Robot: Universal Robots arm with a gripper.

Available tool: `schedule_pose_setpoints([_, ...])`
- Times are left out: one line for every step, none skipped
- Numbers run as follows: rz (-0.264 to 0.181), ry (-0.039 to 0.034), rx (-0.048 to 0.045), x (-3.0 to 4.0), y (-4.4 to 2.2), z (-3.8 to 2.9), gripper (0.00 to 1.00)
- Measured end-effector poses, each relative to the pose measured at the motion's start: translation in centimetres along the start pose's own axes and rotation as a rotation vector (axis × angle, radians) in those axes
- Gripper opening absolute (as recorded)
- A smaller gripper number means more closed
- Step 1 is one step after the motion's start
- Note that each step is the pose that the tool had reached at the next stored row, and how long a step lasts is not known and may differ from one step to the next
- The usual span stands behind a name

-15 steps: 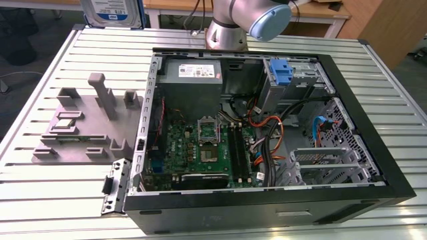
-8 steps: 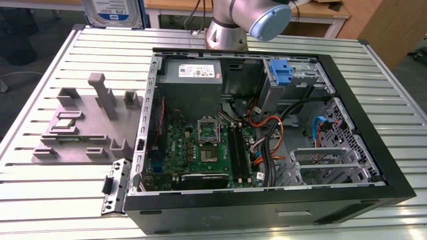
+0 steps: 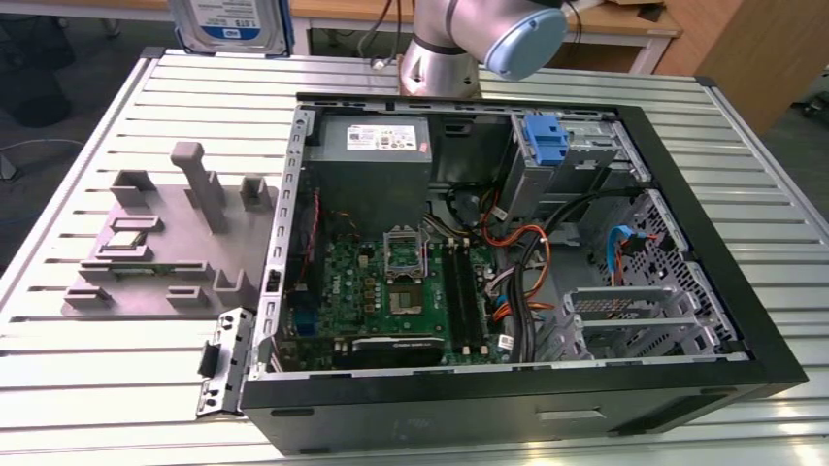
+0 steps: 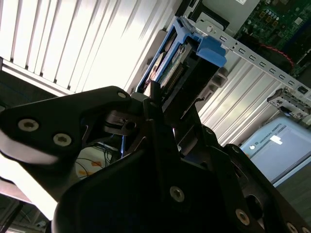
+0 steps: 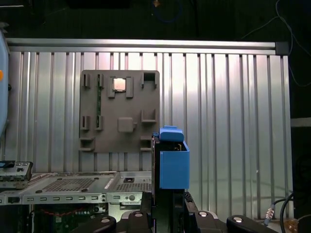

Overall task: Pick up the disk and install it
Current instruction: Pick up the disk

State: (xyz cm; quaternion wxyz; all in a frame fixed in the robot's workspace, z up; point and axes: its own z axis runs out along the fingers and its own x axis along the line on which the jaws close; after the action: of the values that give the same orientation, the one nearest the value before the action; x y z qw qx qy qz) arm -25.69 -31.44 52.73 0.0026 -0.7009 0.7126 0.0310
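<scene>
The disk (image 3: pixel 233 24) hangs in the air above the table's far edge, towards the exterior view's left: a silver drive with a white-and-blue label in a blue frame. In the second wrist view its blue carrier (image 4: pixel 210 48) sticks out from my gripper (image 4: pixel 163 94), whose black fingers are shut on it. The first wrist view shows the disk (image 5: pixel 173 162) edge-on as a blue block rising from my gripper (image 5: pixel 167 204). The open computer case (image 3: pixel 725 291) lies on the table, with an upright blue bracket (image 3: pixel 550 141) on its drive cage at the far side.
A grey fixture plate (image 3: pixel 155 233) with posts and slots lies on the ribbed metal table (image 3: pixel 104 388), on the exterior view's left of the case. Inside the case are a motherboard (image 3: pixel 388 282), a power supply (image 3: pixel 376 146) and loose cables (image 3: pixel 531 262). The arm's base (image 3: pixel 441 58) stands behind the case.
</scene>
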Motion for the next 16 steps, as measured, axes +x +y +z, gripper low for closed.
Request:
schedule_pose_setpoints([0.000, 0.0000, 0.0000, -0.01, -0.15, 0.00, 0.35])
schedule_pose_setpoints([0.000, 0.0000, 0.0000, -0.03, -0.30, -0.01, 0.35])
schedule_pose_setpoints([0.000, 0.0000, 0.0000, -0.05, -0.47, -0.02, 0.35])
schedule_pose_setpoints([0.000, 0.0000, 0.0000, -0.06, -0.61, -0.02, 0.35])
schedule_pose_setpoints([0.000, 0.0000, 0.0000, -0.07, -0.77, -0.03, 0.35])
schedule_pose_setpoints([0.000, 0.0000, 0.0000, -0.09, -0.94, -0.03, 0.35])
schedule_pose_setpoints([0.000, 0.0001, -0.0001, -0.10, -1.11, -0.04, 0.35])
schedule_pose_setpoints([0.000, 0.0000, 0.0000, -0.11, -1.27, -0.04, 0.35])
schedule_pose_setpoints([0.000, 0.0000, 0.0000, -0.12, -1.43, -0.05, 0.35])
schedule_pose_setpoints([0.000, 0.0001, 0.0000, -0.14, -1.61, -0.06, 0.35])
schedule_pose_setpoints([0.000, 0.0001, -0.0001, -0.15, -1.79, -0.07, 0.35])
schedule_pose_setpoints([0.000, 0.0000, 0.0000, -0.17, -1.96, -0.07, 0.35])
schedule_pose_setpoints([0.000, 0.0000, 0.0000, -0.18, -2.14, -0.08, 0.35])
schedule_pose_setpoints([0.000, 0.0000, 0.0001, -0.19, -2.30, -0.08, 0.35])
schedule_pose_setpoints([0.000, 0.0000, 0.0000, -0.20, -2.46, -0.09, 0.35])
schedule_pose_setpoints([0.000, -0.0001, 0.0001, -0.20, -2.63, -0.10, 0.35])
